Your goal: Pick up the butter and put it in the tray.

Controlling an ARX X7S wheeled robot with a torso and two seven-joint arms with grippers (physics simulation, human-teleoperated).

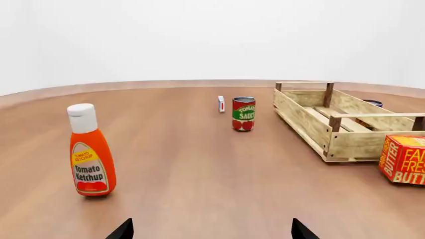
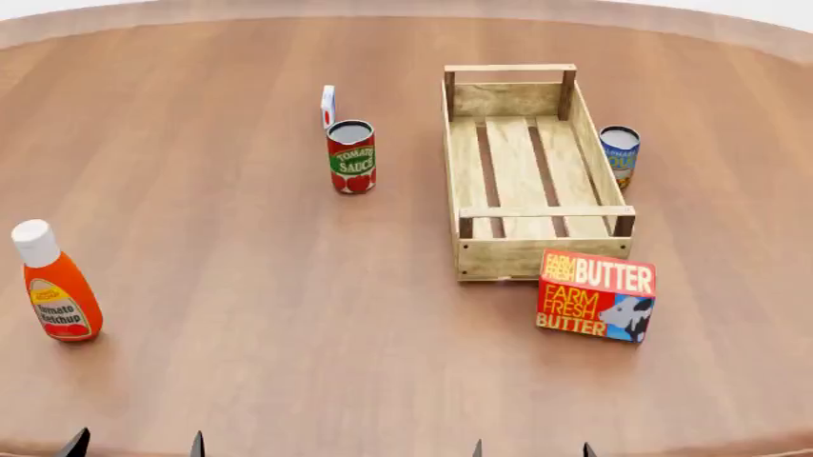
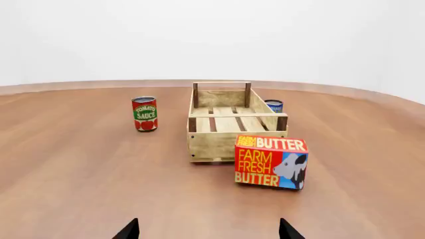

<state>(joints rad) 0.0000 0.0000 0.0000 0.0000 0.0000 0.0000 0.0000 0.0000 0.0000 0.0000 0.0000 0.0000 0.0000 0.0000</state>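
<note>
Your right hand [image 3: 208, 230] and left hand [image 1: 211, 230] both hang spread wide with nothing in them. The red-orange rectangular butter carton [image 2: 596, 294] stands on the wooden tabletop [image 2: 254, 286], just beside the long light-wood slatted tray's [image 2: 535, 255] near end.

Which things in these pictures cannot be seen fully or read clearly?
- Butter: left wrist view's edge cuts it off.
- Blue can: mostly hidden behind the tray in both wrist views; label unreadable.
- Small white carton: too small to read, absent from right wrist view.
- Both grippers: only fingertips show.
</note>
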